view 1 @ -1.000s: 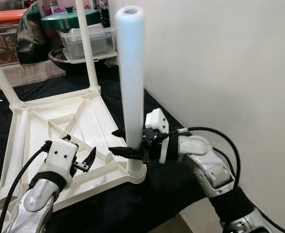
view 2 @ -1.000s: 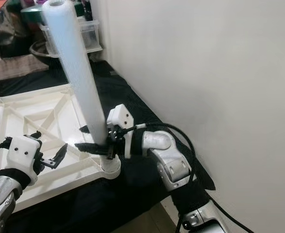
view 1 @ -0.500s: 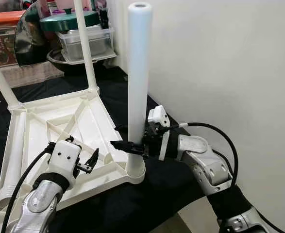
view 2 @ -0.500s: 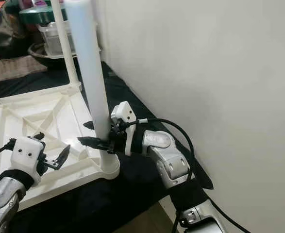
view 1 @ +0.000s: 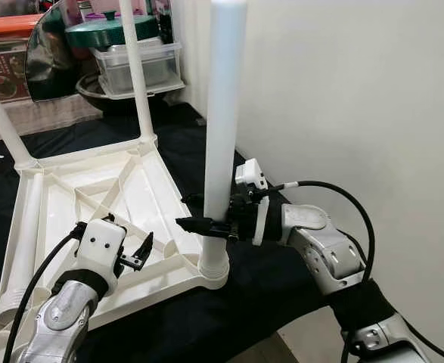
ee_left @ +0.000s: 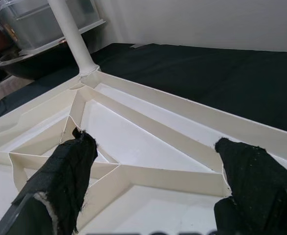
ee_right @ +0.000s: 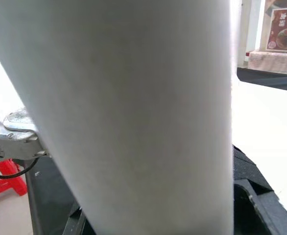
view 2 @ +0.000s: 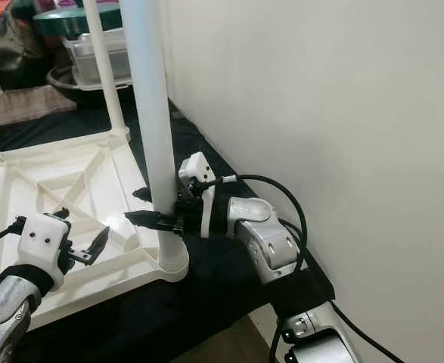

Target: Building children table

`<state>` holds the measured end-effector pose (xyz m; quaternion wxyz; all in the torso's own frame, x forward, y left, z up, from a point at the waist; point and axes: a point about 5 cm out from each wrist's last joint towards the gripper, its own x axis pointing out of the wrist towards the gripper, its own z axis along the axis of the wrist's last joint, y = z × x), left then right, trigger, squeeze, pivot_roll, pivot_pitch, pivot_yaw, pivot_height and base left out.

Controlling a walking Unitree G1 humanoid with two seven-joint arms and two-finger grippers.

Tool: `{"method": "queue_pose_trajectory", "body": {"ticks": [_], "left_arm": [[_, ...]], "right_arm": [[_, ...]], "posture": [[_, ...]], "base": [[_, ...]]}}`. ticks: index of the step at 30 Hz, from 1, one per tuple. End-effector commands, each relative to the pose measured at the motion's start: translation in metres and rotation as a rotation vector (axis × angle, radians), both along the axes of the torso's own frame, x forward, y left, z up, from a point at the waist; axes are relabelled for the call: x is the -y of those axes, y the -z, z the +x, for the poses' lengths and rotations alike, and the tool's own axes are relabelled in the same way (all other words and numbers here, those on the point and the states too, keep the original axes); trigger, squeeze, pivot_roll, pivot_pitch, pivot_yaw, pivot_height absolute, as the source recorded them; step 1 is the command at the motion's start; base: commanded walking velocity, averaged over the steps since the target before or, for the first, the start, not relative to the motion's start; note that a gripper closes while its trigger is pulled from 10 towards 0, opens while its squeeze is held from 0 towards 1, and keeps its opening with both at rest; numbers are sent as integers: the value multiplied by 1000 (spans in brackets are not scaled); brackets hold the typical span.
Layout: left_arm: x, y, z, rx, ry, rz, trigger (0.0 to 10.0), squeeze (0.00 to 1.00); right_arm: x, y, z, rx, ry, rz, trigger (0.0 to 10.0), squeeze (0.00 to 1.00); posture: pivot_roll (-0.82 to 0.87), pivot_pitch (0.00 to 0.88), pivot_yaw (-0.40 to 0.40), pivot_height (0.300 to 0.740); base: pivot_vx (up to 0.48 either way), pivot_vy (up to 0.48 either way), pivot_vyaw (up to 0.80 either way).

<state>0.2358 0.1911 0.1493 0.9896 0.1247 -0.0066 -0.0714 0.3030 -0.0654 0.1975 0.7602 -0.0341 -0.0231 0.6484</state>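
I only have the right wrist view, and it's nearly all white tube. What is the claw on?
Observer: The right claw grips an upright table leg low down, just above its corner socket.
Operator: Socket on what?
Observer: The upturned white tabletop, lying on a black cloth.
Operator: Any other legs fitted?
Observer: Two stand at the far corners, besides this leg.
Operator: The left claw?
Observer: The left claw is open over the tabletop's ribs.

Table leg (view 1: 223, 113): top cut off by frame edge; far finger of right gripper (view 1: 206, 219) partly hidden behind it.
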Motion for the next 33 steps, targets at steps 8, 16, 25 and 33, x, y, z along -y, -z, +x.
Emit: {"method": "queue_pose_trajectory", "body": {"ticks": [8, 16, 25, 33], "left_arm": [[-5, 1, -6, -1, -43, -15, 10000, 0], [-8, 4, -10, -7, -68, -16, 10000, 0], [-16, 3, -10, -17, -103, 5, 10000, 0], [-14, 3, -8, -17, -117, 2, 10000, 0]], "right_arm": [[-10, 25, 15, -143, 259, -14, 10000, 106], [2, 52, 42, -249, 863, -25, 10000, 0], [6, 86, 31, -347, 1188, -41, 10000, 0], [0, 72, 37, -307, 1201, 21, 10000, 1000]], "posture": [[83, 0, -47, 740], [79, 0, -40, 740], [100, 0, -40, 740], [100, 0, -40, 740]], "base": [[0, 0, 0], [0, 0, 0], [0, 0, 0], [0, 0, 0]]}}
